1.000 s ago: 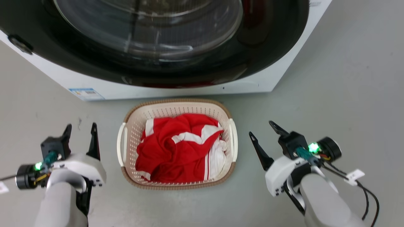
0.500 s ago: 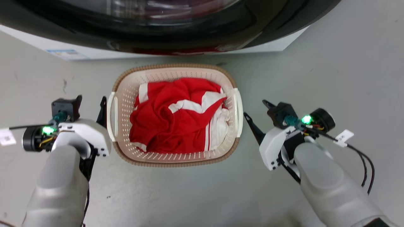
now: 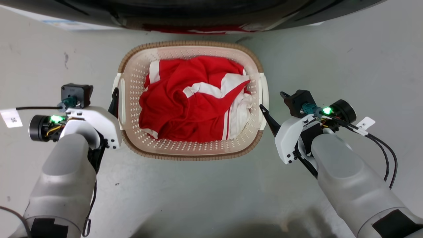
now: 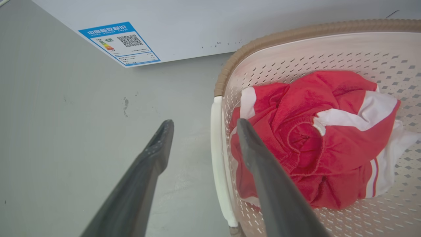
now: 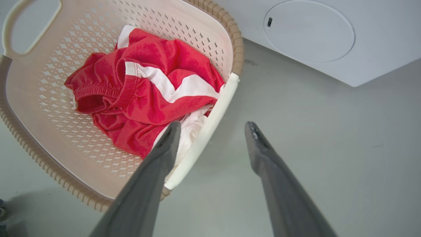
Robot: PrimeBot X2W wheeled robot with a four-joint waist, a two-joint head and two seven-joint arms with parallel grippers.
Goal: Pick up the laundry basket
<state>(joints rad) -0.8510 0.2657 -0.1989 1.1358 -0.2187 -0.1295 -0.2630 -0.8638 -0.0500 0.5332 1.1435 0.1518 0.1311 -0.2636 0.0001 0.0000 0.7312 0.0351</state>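
Observation:
The laundry basket (image 3: 191, 155) stands on the floor, cream with a brown woven-look rim, holding red and white clothes (image 3: 191, 99). My left gripper (image 3: 97, 91) is open at the basket's left side. In the left wrist view the left gripper (image 4: 204, 122) has the white side handle (image 4: 217, 158) between its two fingers, one outside the basket and one over the clothes. My right gripper (image 3: 271, 99) is open at the right side. In the right wrist view the right gripper (image 5: 213, 125) likewise straddles the right handle (image 5: 197, 148). I cannot tell whether any finger touches a handle.
The washing machine (image 3: 211, 13) stands just behind the basket, its white front (image 4: 230, 23) carrying a blue energy label (image 4: 120, 42) and a round cover (image 5: 309, 31). Grey floor lies all around. Black cables (image 3: 386, 155) hang from my right wrist.
The head camera has moved, so basket and washer sit higher in the picture. Relative to the basket, both grippers have come inward from the floor beside it to its side handles.

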